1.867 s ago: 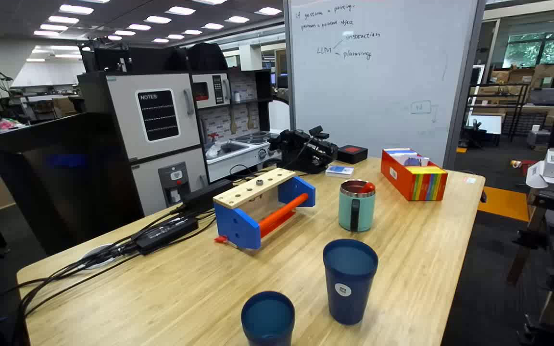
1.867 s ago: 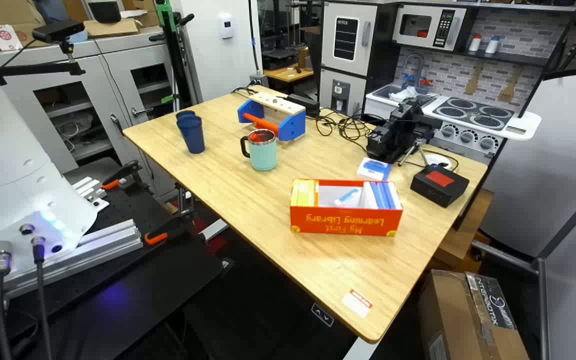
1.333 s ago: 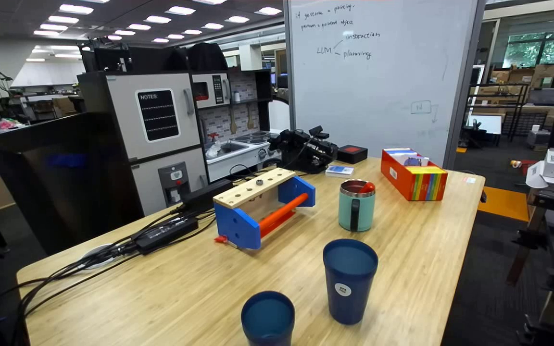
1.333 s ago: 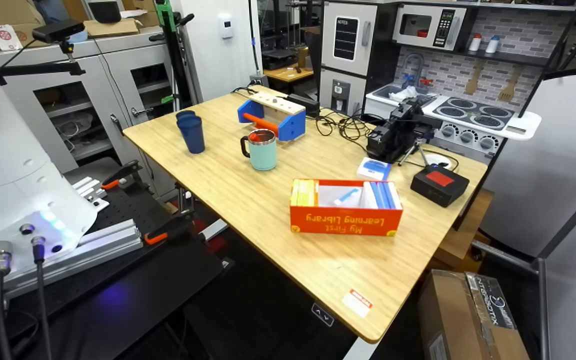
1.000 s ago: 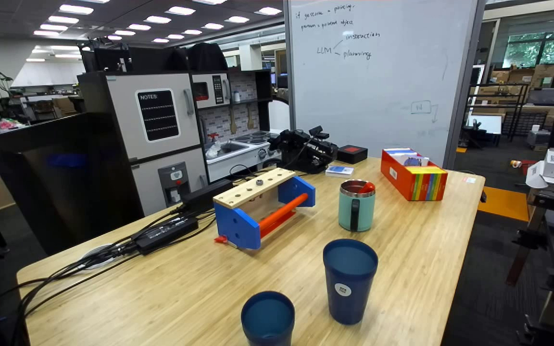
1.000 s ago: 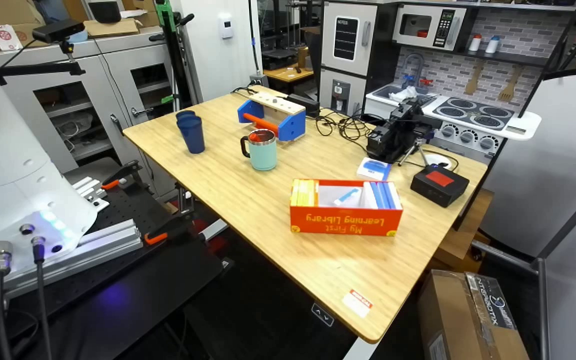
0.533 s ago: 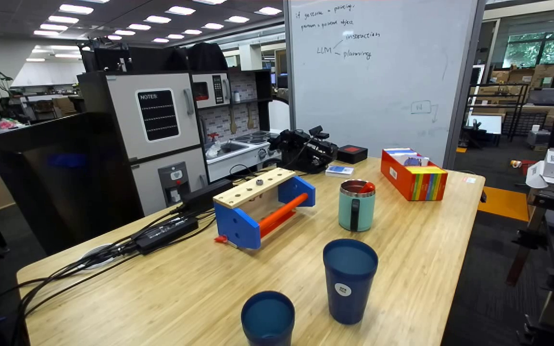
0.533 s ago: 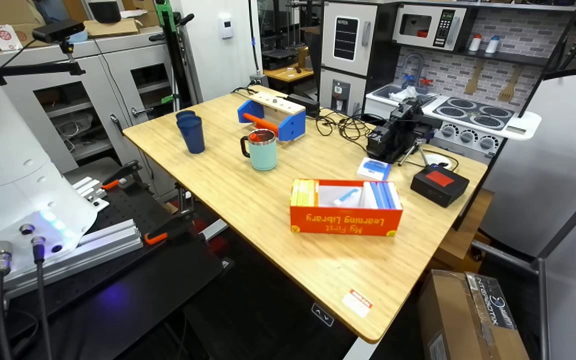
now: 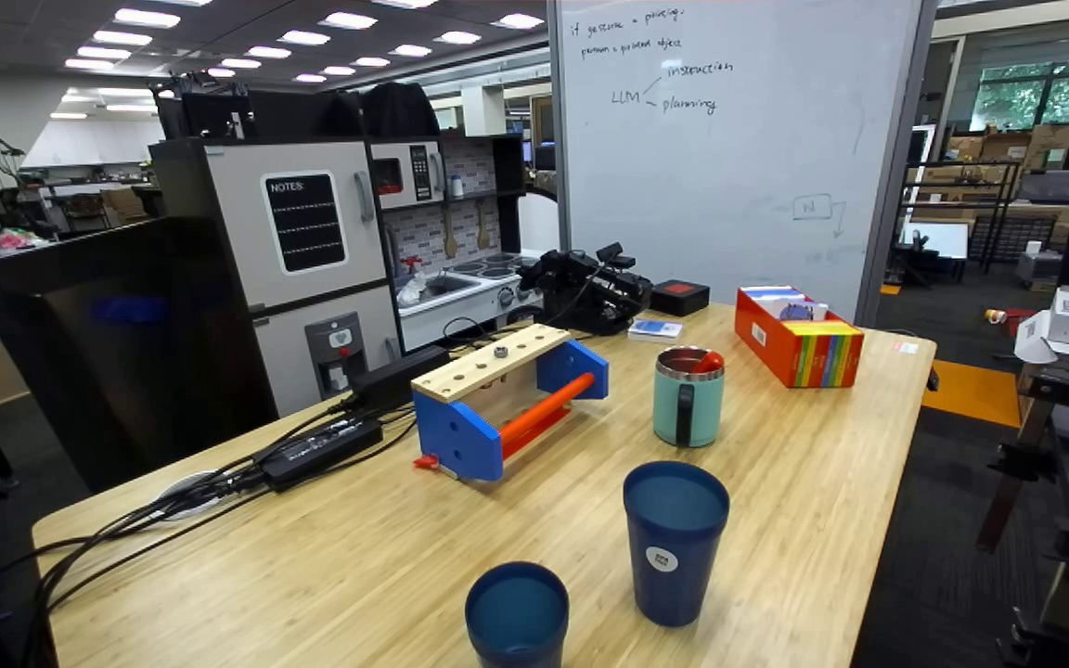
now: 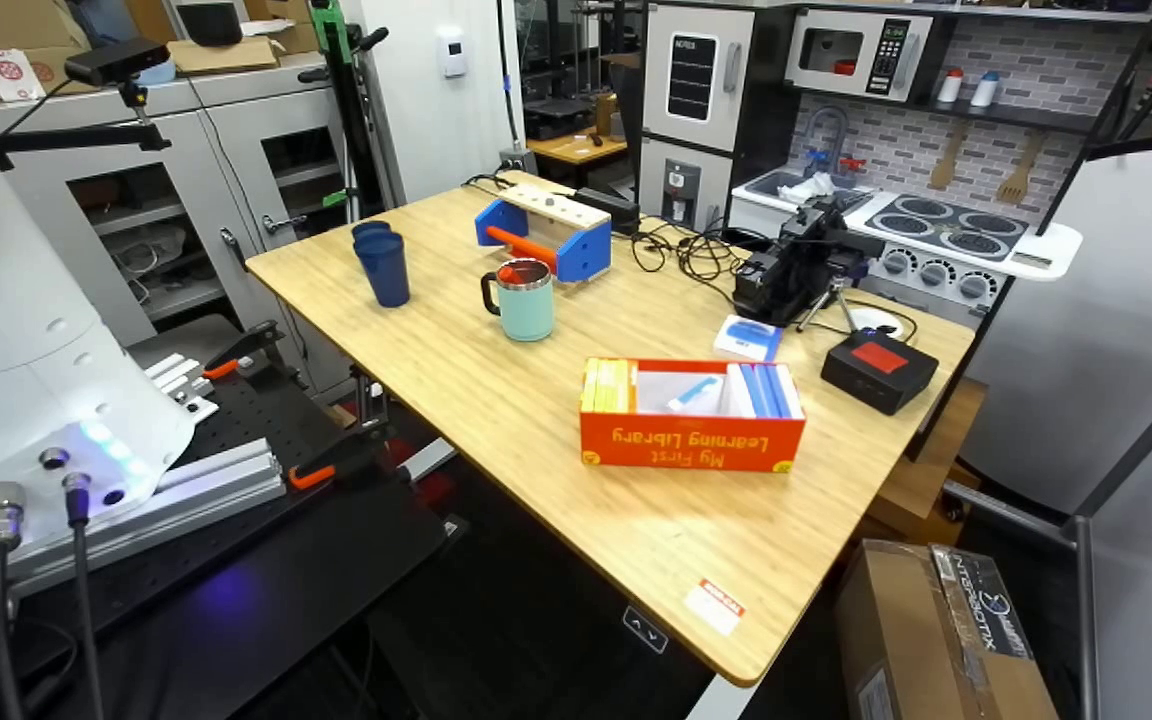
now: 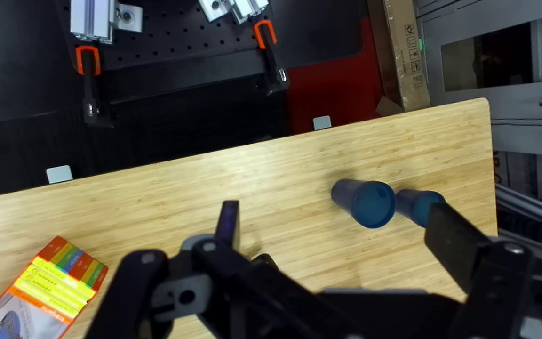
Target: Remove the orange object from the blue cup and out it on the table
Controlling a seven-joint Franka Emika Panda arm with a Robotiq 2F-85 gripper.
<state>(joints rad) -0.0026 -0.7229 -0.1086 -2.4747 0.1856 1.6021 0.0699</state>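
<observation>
The blue cup is a pale teal mug with a steel rim and black handle, upright on the table in both exterior views (image 9: 703,413) (image 10: 528,312). The orange object, a red-orange piece, leans inside it with its top at the rim (image 9: 709,362) (image 10: 511,273). The table (image 9: 794,473) has a light wooden top. My gripper (image 11: 333,207) shows only in the wrist view, high above the table, with its fingers wide apart and nothing between them. In the wrist view the mug is hidden behind the gripper's left side, except for a dark bit, probably its handle (image 11: 265,260).
Two navy cups (image 9: 676,547) (image 9: 518,617) stand on the table near the mug. A blue-and-wood toy bench with an orange rod (image 9: 460,431) is beside it. An orange-red book box (image 10: 691,440), black camera gear (image 10: 786,270) and cables (image 9: 312,455) also lie on the table.
</observation>
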